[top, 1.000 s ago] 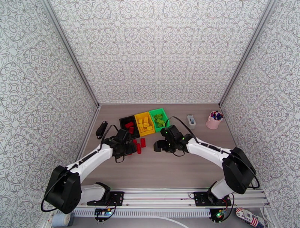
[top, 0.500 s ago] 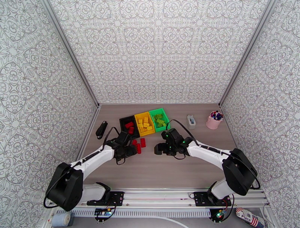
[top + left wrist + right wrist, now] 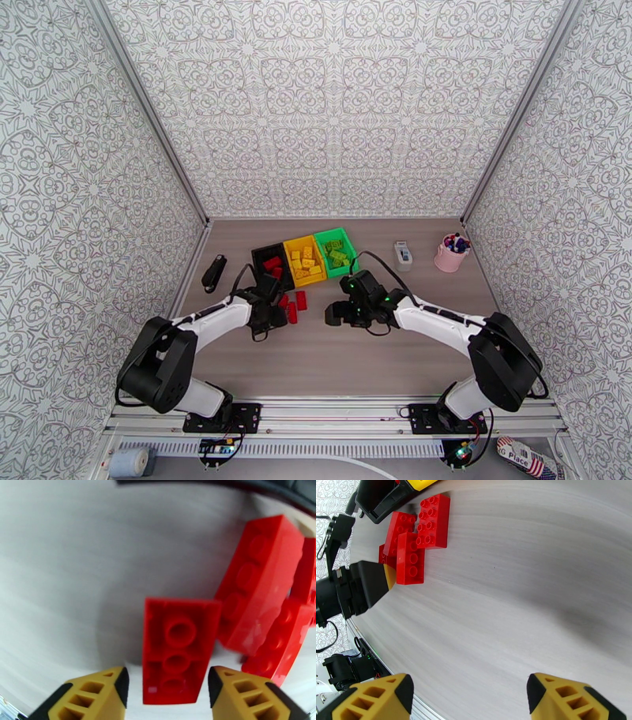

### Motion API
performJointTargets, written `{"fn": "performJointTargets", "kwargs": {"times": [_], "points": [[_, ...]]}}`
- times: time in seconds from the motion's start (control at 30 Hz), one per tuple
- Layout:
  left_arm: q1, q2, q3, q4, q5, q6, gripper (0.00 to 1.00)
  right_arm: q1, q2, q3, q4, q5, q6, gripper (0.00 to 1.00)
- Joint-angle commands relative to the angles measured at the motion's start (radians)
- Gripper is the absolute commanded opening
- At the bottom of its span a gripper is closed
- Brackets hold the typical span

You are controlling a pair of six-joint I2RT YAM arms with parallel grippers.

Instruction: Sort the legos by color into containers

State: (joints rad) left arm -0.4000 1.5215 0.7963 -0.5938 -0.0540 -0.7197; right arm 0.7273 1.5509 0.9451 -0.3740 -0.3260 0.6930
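Straddling an upturned red brick point(image 3: 177, 649) with the left gripper point(image 3: 168, 681): spread, a gap on either side, not yet pinching. Lying on the tabletop point(image 3: 59, 578) just in front of the black bin point(image 3: 258, 254), beside other loose red legos point(image 3: 256, 586). Long axis straight out between the fingers, so probably best pinched across the narrow width. Farther from the black bin, right gripper point(image 3: 470, 689) spread wide, empty.

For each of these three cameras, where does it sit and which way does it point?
Top external: above and behind, looking down on the table; left gripper and right gripper show.
Left wrist: close over the table, facing an upturned red brick; own yellow fingertips show.
Right wrist: low, facing across the table toward loose red bricks; own fingertips show.
Shared: both wrist views catch those red bricks.
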Motion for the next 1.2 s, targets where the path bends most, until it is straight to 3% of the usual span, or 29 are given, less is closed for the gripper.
{"fn": "performJointTargets", "kwargs": {"times": [0.0, 0.33, 0.73, 0.97, 1.17], "points": [[0.014, 0.032, 0.046, 0.002, -0.028, 0.050, 0.54, 0.007, -0.014, 0.018, 0.000, -0.002, 0.009, 0.80], [0.013, 0.040, 0.077, -0.028, -0.041, 0.077, 0.33, 0.007, -0.015, 0.037, -0.022, 0.006, -0.002, 0.80], [-0.013, -0.212, -0.006, -0.131, -0.014, 0.016, 0.30, 0.008, -0.007, 0.075, -0.005, -0.048, -0.009, 0.79], [0.105, -0.316, 0.027, -0.121, 0.085, 0.046, 0.32, 0.043, 0.041, 0.158, 0.036, -0.126, 0.010, 0.75], [0.202, -0.208, 0.174, -0.104, 0.146, 0.125, 0.32, 0.075, 0.101, 0.250, 0.052, -0.140, 0.035, 0.71]]}}
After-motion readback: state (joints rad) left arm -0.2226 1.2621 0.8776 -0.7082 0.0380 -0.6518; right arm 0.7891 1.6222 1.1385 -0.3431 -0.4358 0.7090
